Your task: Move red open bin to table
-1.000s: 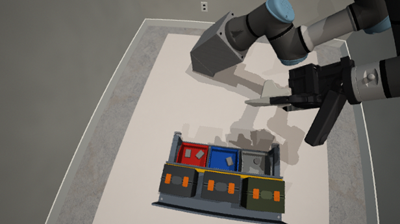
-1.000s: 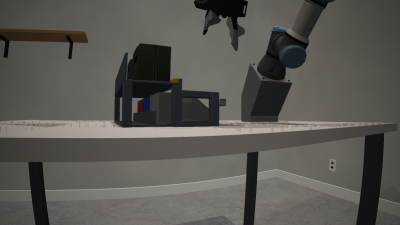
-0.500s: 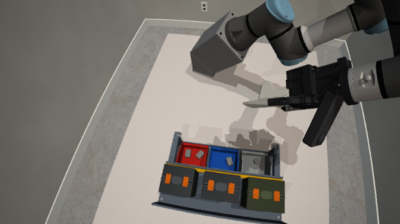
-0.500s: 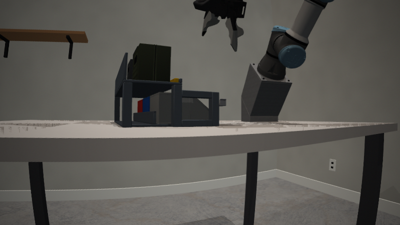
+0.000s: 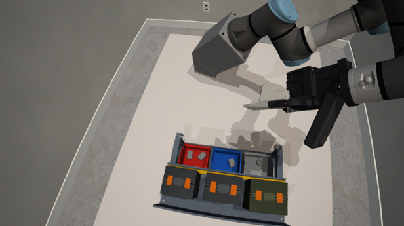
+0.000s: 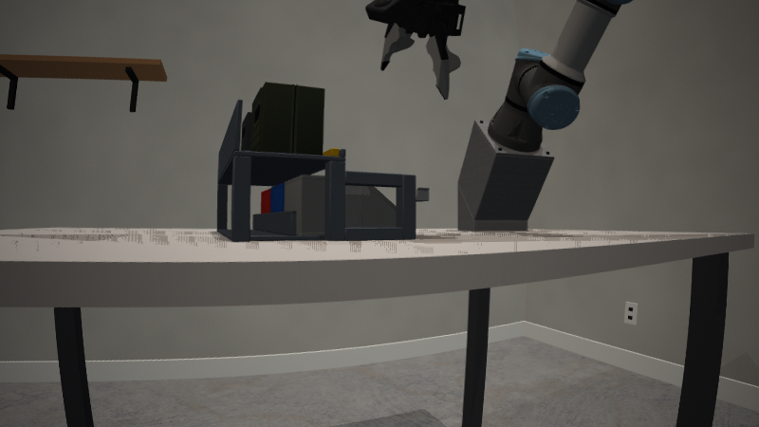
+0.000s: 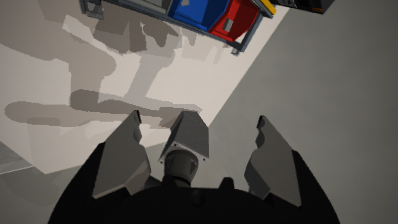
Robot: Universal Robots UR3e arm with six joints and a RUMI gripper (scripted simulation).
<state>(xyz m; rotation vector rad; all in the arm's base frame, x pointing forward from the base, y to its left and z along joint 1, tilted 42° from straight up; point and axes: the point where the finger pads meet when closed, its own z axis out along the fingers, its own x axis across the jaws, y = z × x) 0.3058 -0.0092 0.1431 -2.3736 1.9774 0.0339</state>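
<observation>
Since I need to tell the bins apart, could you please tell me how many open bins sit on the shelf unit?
3, in a row on the lower level: the red bin at one end, the blue bin in the middle, the grey bin at the other end. None seems hidden.

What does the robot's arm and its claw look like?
The arm has dark grey round joints with blue caps and pale grey tubes between them. It stands on a slanted grey block. The gripper is black, with two pointy light grey fingers.
</observation>
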